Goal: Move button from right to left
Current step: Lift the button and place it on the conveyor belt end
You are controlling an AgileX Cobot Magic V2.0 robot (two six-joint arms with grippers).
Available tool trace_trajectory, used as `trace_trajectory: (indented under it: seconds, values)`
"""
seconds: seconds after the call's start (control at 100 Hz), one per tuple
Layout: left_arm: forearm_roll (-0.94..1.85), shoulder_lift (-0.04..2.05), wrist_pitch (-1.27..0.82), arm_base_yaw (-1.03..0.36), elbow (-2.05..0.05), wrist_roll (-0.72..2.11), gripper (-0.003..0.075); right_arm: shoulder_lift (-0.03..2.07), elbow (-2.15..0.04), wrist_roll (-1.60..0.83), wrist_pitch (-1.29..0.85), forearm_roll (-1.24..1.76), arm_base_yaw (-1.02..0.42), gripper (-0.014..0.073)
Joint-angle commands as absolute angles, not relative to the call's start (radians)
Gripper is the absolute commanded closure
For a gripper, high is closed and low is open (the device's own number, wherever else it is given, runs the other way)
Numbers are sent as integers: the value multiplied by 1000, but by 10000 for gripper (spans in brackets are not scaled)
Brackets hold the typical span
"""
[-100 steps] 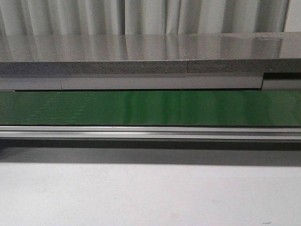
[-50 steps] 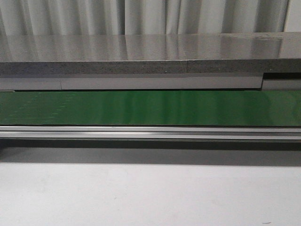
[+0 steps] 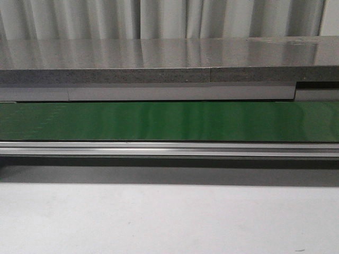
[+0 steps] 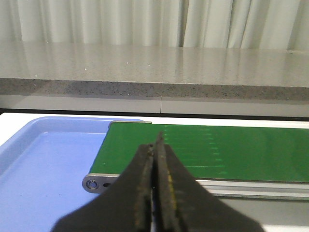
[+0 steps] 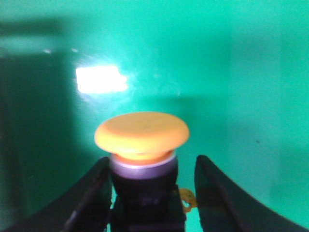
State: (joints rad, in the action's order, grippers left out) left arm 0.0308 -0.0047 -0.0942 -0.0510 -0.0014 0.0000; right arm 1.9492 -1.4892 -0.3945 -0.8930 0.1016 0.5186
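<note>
Right gripper (image 5: pixel 149 193) astride black-bodied button (image 5: pixel 142 145), smooth domed orange head.

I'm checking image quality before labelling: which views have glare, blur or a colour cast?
Right wrist view: soft focus on the button, a blown-out white glare patch on the belt, and a teal cast. Front view: sharp, with pale streaky reflections along the green belt and glossy counter. Left wrist view: the closed left gripper is dark and close; the blue tray is evenly lit.
</note>
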Motion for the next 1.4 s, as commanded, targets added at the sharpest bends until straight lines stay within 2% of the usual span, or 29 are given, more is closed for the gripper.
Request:
trace_trajectory:
  seconds: [0.0, 0.18, 0.31, 0.63, 1.0, 1.12, 1.29, 1.39]
  values:
    - [31, -37, -15, -50, 43, -9, 741, 1830, -1526, -393, -924, 134, 526, 377]
    - [31, -37, -15, -50, 43, -9, 741, 1738, -1526, -393, -1005, 236, 514, 377]
    - [31, -37, -15, -50, 43, -9, 741, 1707, -1526, -389, -1069, 247, 455, 377]
    - [31, -37, -15, -50, 43, -9, 741, 1725, -1512, -301, -1088, 244, 301, 377]
    - [31, -37, -15, -50, 43, -9, 741, 1815, -1512, -243, -1111, 229, 291, 370]
    - [31, -37, -15, -50, 43, -9, 741, 1816, -1512, -243, -1106, 218, 291, 281]
    - [31, -37, -15, -50, 43, -9, 741, 1816, -1512, -243, -1108, 209, 291, 34]
    - [31, -37, -15, -50, 43, -9, 741, 1816, -1512, -243, -1108, 209, 291, 4]
